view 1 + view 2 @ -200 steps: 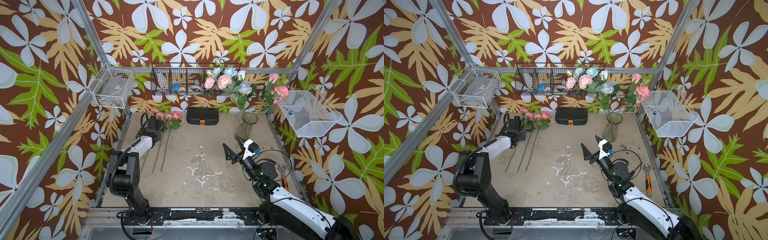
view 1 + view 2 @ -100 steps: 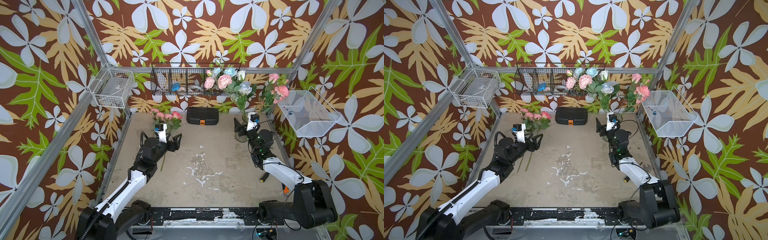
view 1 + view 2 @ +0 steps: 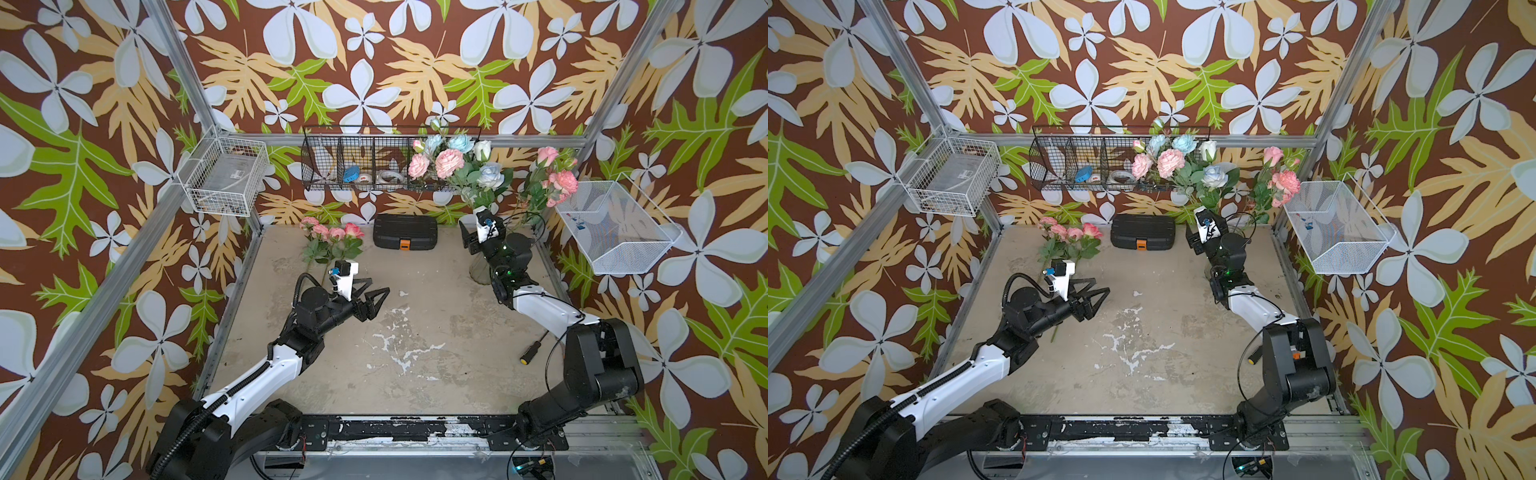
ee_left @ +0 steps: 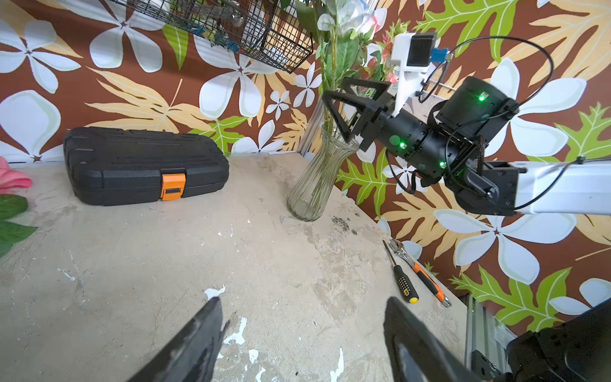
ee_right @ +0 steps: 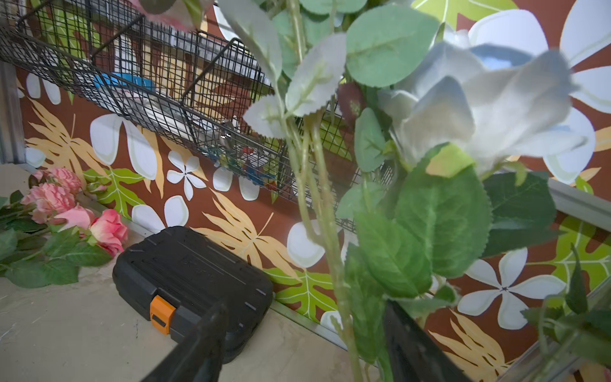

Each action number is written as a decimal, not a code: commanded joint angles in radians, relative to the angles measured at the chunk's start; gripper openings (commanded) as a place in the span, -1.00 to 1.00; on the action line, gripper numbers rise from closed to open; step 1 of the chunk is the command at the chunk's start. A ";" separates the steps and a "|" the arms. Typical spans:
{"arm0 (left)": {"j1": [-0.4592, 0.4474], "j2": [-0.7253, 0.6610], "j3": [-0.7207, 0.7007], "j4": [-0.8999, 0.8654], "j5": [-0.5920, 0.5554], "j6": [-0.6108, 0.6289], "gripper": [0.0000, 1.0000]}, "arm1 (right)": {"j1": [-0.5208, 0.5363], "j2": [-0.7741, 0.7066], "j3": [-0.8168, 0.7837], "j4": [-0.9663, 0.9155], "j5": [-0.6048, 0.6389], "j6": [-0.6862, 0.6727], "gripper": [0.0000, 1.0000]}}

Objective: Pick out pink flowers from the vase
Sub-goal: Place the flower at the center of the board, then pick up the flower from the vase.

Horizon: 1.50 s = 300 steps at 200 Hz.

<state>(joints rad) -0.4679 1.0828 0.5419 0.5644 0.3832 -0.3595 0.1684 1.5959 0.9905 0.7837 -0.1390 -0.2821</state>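
Nearest you, your left gripper [image 3: 376, 290] hovers over the middle of the table [image 3: 415, 353]. Its jaws are spread wide with nothing between them. By the right wall, a screwdriver [image 4: 401, 281] and an adjustable wrench [image 4: 426, 281] lie side by side.

Farther back on the left, a bunch of pink flowers [image 3: 336, 233] lies flat on the table. You can see four heads close together and pointing at the back wall, some ruffled and some rose-shaped, in pink and salmon. Green leaves sit below the heads, and thin stems run toward the front. Just beside the bunch, a black case [image 3: 405, 237] with an orange latch sits against the back wall.

In the back right corner the vase [image 4: 312, 185] stands upright. It is clear ribbed glass with a narrow neck, a flared rim and a wider base. Your right gripper [image 5: 307, 320] is just above the rim with its jaws well apart. Green stems pass between them unpinched, so it holds nothing.

Above it, two ruffled pink carnations [image 3: 449, 162] with paler edges rise at the bouquet's left. More pink heads [image 3: 563, 183] lean right, beside a white mesh basket [image 3: 615, 224]. Pale blue and white roses [image 3: 490, 174] stand among them. Behind the bouquet, a black wire basket [image 3: 353, 166] hangs on the back wall.
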 commanded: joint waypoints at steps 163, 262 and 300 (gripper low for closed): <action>-0.002 0.027 -0.003 0.029 0.036 0.022 0.54 | -0.038 0.128 0.178 -0.026 -0.038 -0.098 -0.08; -0.002 0.040 -0.001 0.042 0.045 0.004 0.53 | -0.063 0.172 0.229 -0.054 -0.092 -0.109 -0.33; -0.002 0.055 0.005 0.040 0.046 0.005 0.53 | -0.062 0.149 0.215 -0.042 -0.118 -0.118 -0.43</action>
<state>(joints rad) -0.4679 1.1309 0.5388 0.5789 0.4202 -0.3462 0.1059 1.7615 1.2079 0.7177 -0.2356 -0.3969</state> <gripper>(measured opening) 0.767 0.292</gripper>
